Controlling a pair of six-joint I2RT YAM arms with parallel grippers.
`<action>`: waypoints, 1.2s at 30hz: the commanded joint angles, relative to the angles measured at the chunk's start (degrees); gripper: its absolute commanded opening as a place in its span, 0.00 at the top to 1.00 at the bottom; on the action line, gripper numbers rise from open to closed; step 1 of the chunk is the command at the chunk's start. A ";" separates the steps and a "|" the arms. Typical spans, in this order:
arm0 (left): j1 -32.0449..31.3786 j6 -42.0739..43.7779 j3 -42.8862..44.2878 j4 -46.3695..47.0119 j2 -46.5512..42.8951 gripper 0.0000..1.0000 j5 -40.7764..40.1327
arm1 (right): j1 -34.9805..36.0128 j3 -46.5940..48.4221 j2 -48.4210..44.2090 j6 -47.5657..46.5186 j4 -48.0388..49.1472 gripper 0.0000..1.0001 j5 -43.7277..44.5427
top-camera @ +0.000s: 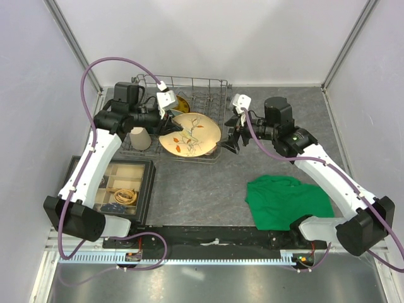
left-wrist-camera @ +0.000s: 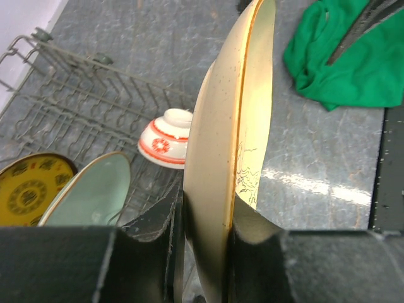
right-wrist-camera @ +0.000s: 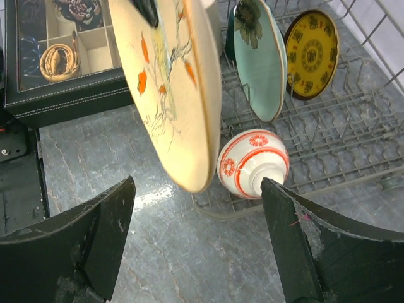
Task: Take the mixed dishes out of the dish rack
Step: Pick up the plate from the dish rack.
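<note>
Cream plate (top-camera: 189, 134) clamped edge-on in left gripper (left-wrist-camera: 208, 222), above rack's (top-camera: 208, 82) front edge. Right gripper (right-wrist-camera: 196, 235) spread wide beside rack, empty, near plate's rim.

The cream plate (top-camera: 189, 134) at the near edge of the dish rack (right-wrist-camera: 341, 148) carries orange leaves on thin dark branches, with a fine orange-gold line round its rim. The rack is dull grey wire. Inside it stand a pale mint-green plate (right-wrist-camera: 262, 63) with a dark flower motif and a yellow plate (right-wrist-camera: 311, 53) with dark brown medallions. The white bowl (right-wrist-camera: 252, 163) has red bands and roundels. A beige cup (top-camera: 140, 137) sits at the rack's left end. Off the rack's near right lies a plain bright green cloth (top-camera: 284, 201).
</note>
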 commanded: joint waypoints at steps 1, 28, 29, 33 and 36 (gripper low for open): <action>-0.20 -2.59 -0.34 6.18 -4.65 0.99 9.78 | 0.82 4.78 0.98 -2.22 0.70 0.12 -0.47; -3.45 -8.03 -9.57 17.16 -9.13 0.99 8.21 | 5.66 7.42 6.88 -1.34 -0.09 0.76 -3.20; -3.36 -8.38 -9.57 17.51 -9.13 0.98 8.29 | 5.74 7.33 6.79 -1.25 -0.09 0.81 -3.29; -3.45 -9.09 -10.01 19.00 -9.13 0.98 7.86 | 5.74 6.63 6.17 -1.60 -0.09 1.00 -2.41; -3.54 -9.35 -10.27 19.97 -9.22 0.90 7.68 | 5.66 5.40 5.12 -1.95 0.08 1.00 -2.32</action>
